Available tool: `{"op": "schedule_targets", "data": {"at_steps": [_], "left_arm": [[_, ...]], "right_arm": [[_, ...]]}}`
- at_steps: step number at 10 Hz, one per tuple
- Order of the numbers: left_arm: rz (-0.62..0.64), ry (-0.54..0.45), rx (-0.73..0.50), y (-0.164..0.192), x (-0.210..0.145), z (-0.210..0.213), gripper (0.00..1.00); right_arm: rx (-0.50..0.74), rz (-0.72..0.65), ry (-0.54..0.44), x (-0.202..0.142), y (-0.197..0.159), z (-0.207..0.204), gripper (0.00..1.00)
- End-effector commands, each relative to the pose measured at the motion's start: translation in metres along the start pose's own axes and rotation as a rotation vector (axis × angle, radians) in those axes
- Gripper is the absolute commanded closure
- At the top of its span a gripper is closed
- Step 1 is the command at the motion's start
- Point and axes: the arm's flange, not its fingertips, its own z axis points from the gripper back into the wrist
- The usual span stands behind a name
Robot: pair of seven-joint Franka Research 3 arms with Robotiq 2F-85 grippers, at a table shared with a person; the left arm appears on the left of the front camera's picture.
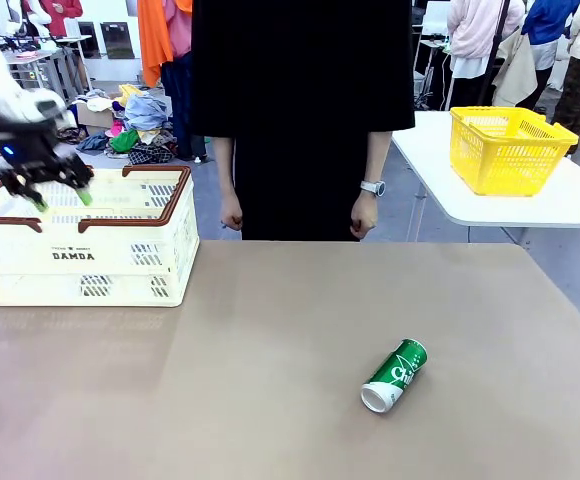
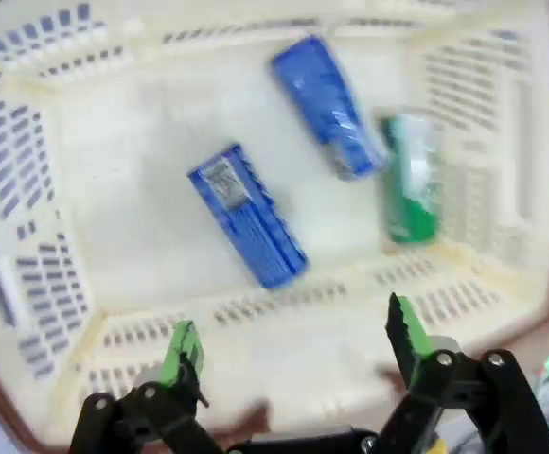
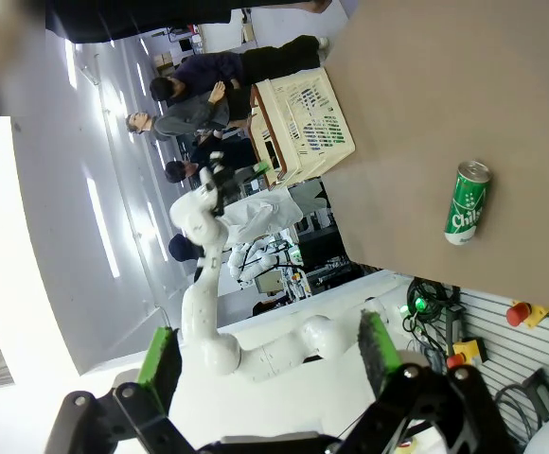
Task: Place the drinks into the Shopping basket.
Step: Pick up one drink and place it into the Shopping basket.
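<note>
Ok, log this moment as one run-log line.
left tool: open, empty, over Shopping basket | in basket: two blue cans, one green | green can: lying on table | right tool: open

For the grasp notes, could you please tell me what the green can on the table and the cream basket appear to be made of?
Green can: probably thin aluminium, glossy printed wall, bare silver end. Cream basket: likely moulded plastic, matte, with slotted walls and a brown rim.

The front view looks across the worktop (image 1: 270, 330) toward its far edge. The left wrist view looks straight down, close, into the Shopping basket (image 2: 57, 312). The right wrist view, rolled sideways, sits well back; it shares the basket (image 3: 303, 123) and green can (image 3: 466, 203) with the front view.
</note>
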Motion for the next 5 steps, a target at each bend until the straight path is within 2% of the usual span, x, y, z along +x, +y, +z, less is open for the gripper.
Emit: {"op": "schedule_targets", "data": {"at_steps": [1, 2, 3, 5], "left_arm": [[-0.137, 0.067, -0.195, 0.007, -0.059, 0.067, 0.00], [-0.208, 0.119, -0.288, 0.016, -0.080, 0.088, 0.00], [-0.213, 0.144, -0.411, 0.040, -0.097, 0.111, 0.00], [-0.182, 0.196, -0.782, 0.121, -0.120, 0.135, 0.00]], "right_arm": [[0.016, -0.006, 0.003, -0.001, 0.005, 0.001, 0.00], [0.016, -0.006, 0.003, -0.001, 0.005, 0.001, 0.00], [0.016, -0.006, 0.003, -0.001, 0.005, 0.001, 0.00], [0.016, -0.006, 0.003, -0.001, 0.005, 0.001, 0.00]]}}
